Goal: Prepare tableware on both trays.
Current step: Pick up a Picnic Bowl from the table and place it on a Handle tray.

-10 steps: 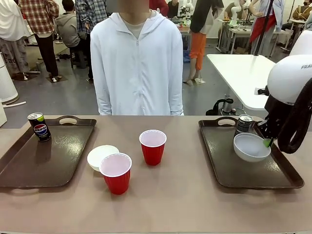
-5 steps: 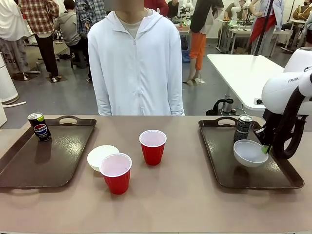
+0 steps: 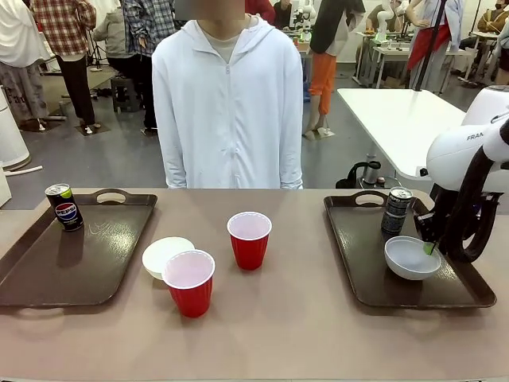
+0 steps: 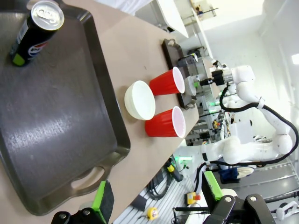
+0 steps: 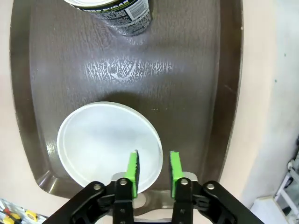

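Note:
My right gripper (image 3: 429, 245) (image 5: 153, 165) is low over the right tray (image 3: 362, 255) (image 5: 187, 84), open a little, one green pad inside and one outside the rim of a white bowl (image 3: 412, 257) (image 5: 105, 144) that rests flat on the tray. A dark can (image 3: 397, 209) (image 5: 117, 14) stands just behind the bowl. On the left tray (image 3: 87, 255) (image 4: 56, 116) stands the Pepsi can (image 3: 64, 207) (image 4: 35, 28). Between the trays are a second white bowl (image 3: 163, 255) (image 4: 140, 99) and two red cups (image 3: 189, 282) (image 3: 249, 239). My left gripper (image 4: 156, 196) hangs open off to the side of the left tray.
A person in a white hoodie (image 3: 227, 103) stands at the far side of the table, hands down. The brown tabletop (image 3: 302, 318) lies bare in front of the cups. A white table (image 3: 398, 119) stands behind on the right.
The right gripper has lowered the bowl from a raised, tilted hold until it sits flat on the right tray, and the fingers have parted slightly. Everything else stays put.

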